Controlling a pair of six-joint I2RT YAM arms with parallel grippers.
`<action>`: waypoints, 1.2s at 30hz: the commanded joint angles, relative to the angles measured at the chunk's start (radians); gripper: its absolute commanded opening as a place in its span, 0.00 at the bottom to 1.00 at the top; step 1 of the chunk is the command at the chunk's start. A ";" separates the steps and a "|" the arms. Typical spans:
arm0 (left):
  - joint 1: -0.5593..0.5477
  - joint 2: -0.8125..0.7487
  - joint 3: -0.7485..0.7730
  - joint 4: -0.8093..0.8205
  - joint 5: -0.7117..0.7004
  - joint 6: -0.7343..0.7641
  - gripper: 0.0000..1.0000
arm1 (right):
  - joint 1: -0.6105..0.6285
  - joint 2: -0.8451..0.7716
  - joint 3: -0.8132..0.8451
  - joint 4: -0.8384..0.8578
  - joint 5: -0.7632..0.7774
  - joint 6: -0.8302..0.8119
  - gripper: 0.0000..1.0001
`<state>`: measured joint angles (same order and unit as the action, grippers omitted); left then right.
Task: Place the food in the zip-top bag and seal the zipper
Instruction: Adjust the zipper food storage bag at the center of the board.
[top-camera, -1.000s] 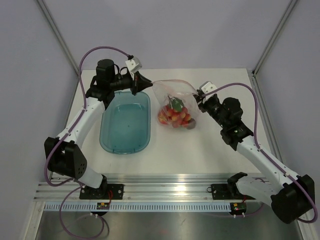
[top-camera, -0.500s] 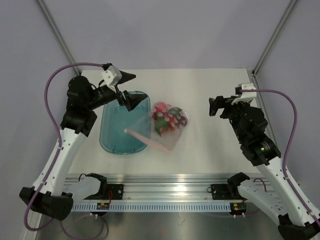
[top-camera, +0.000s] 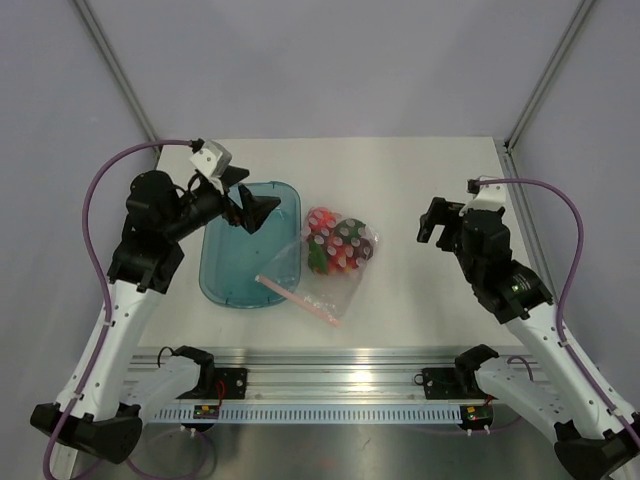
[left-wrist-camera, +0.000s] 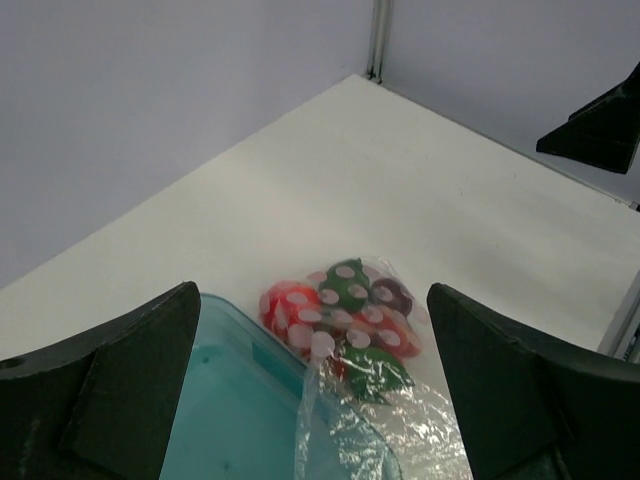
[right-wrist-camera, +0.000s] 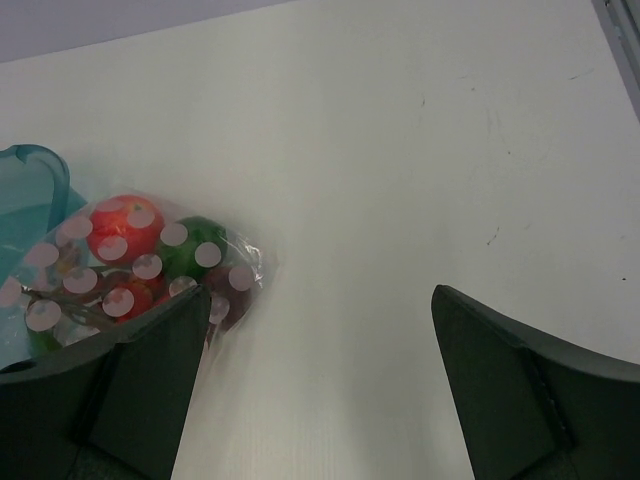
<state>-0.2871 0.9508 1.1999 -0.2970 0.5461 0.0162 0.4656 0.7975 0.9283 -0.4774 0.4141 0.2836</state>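
The zip-top bag (top-camera: 322, 275) lies flat on the table, loose from both grippers. The food (top-camera: 338, 245) is bunched inside its far end, red with some green, also in the left wrist view (left-wrist-camera: 338, 308) and the right wrist view (right-wrist-camera: 130, 262). The pink zipper (top-camera: 297, 298) runs diagonally along the bag's near edge, its left end over the tray's rim. My left gripper (top-camera: 250, 195) hangs open above the tray, pointing at the bag. My right gripper (top-camera: 442, 222) is open, off to the bag's right, with bare table between its fingers (right-wrist-camera: 150, 385).
A teal translucent tray (top-camera: 245, 270) sits left of the bag, and the bag's near left corner overlaps it. White table stretches behind and to the right of the bag. Grey walls and frame posts enclose the far side.
Both grippers have opened, let go of the bag and pulled back to their sides. The bag has dropped onto the table and lies flat, its mouth swung toward the near edge.
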 joint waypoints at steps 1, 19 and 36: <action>0.000 -0.023 -0.037 -0.024 -0.064 -0.057 0.99 | -0.001 0.022 -0.003 -0.007 0.014 0.052 0.99; 0.003 -0.069 -0.301 -0.191 -0.469 -0.404 0.99 | 0.278 0.154 -0.101 0.144 -0.146 -0.043 0.99; 0.068 -0.053 -0.126 -0.445 -0.632 -0.410 0.99 | 1.045 0.579 0.000 0.275 0.333 -0.504 0.88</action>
<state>-0.2268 0.8928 1.0367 -0.7071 -0.0429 -0.3763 1.4780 1.2984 0.8688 -0.2436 0.6144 -0.1154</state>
